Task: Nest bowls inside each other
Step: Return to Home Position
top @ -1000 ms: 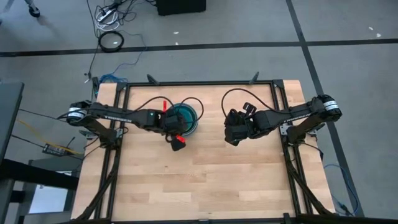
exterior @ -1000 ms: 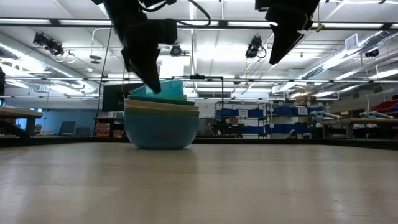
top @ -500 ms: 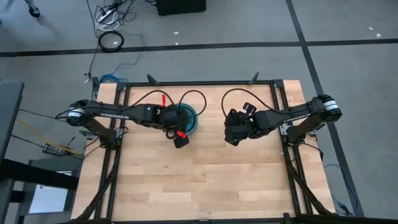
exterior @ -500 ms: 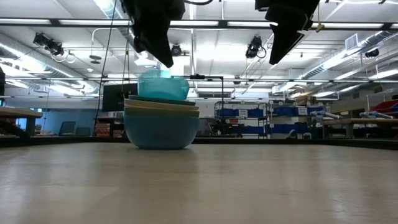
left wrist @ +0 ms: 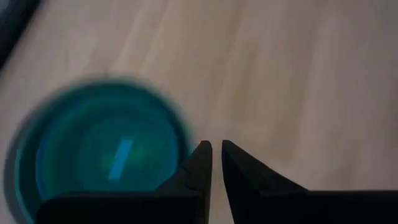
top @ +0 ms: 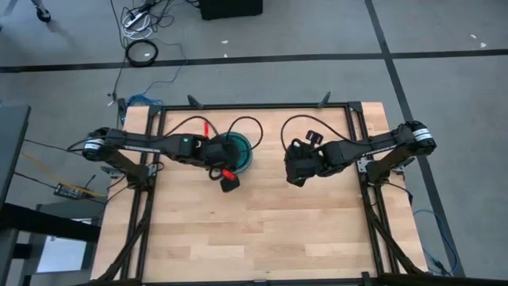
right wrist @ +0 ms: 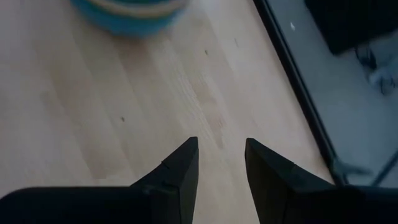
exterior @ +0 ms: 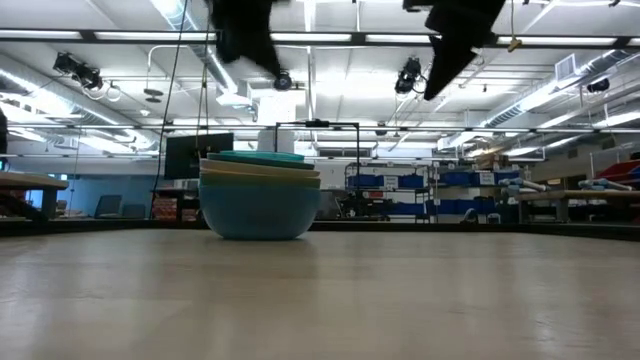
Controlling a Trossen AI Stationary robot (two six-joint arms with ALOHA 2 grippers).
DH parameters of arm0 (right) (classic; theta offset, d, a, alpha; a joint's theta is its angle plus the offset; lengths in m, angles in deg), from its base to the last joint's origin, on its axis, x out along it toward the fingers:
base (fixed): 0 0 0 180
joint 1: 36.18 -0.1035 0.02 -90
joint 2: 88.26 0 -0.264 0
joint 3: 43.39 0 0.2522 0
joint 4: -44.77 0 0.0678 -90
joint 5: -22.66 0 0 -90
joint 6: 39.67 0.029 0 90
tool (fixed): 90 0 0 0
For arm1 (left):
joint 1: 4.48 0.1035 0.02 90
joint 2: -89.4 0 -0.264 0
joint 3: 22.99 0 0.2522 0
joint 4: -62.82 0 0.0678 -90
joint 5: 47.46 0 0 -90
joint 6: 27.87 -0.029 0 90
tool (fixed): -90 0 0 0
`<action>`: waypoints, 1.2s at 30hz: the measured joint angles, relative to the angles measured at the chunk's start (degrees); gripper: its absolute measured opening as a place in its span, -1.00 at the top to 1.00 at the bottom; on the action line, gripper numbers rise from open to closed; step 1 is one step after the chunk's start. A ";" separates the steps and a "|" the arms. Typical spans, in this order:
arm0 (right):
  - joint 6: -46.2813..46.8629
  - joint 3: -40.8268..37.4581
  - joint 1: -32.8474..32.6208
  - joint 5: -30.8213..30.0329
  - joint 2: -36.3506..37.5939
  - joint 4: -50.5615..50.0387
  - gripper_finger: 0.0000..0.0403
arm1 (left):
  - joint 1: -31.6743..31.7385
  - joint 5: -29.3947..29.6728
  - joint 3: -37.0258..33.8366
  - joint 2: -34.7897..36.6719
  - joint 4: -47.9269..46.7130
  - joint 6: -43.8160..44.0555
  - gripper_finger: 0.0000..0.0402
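Dark left pincer hangs over the bench, just beside the near edge of the stack. Its fingers are almost touching, clenched on nothing. All visible bowls are nested in one stack, left of centre toward the bench's back edge. The big blue bowl is at the bottom, with a cream rim above it and the teal bowl innermost. Can't tell the other bowls apart inside. The right pincer hangs right of centre, well apart from the stack, released, with its fingers parted and nothing between them. In the low view both pincers are well above the rims.
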 joint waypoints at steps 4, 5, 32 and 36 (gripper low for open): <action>-4.79 0.00 -0.28 -0.43 -0.02 6.91 0.41 | -3.60 0.00 6.35 3.73 1.29 -6.34 0.78; -6.39 0.00 -0.61 -0.46 -0.02 8.32 0.41 | -4.91 0.06 8.05 4.59 2.21 -8.86 0.78; -37.87 19.51 24.62 59.75 21.31 36.70 0.41 | 11.42 -10.24 15.54 27.95 13.06 -29.12 0.78; -37.22 13.41 24.79 59.74 26.99 35.55 0.41 | 11.76 -11.48 8.86 34.33 13.69 -26.72 0.78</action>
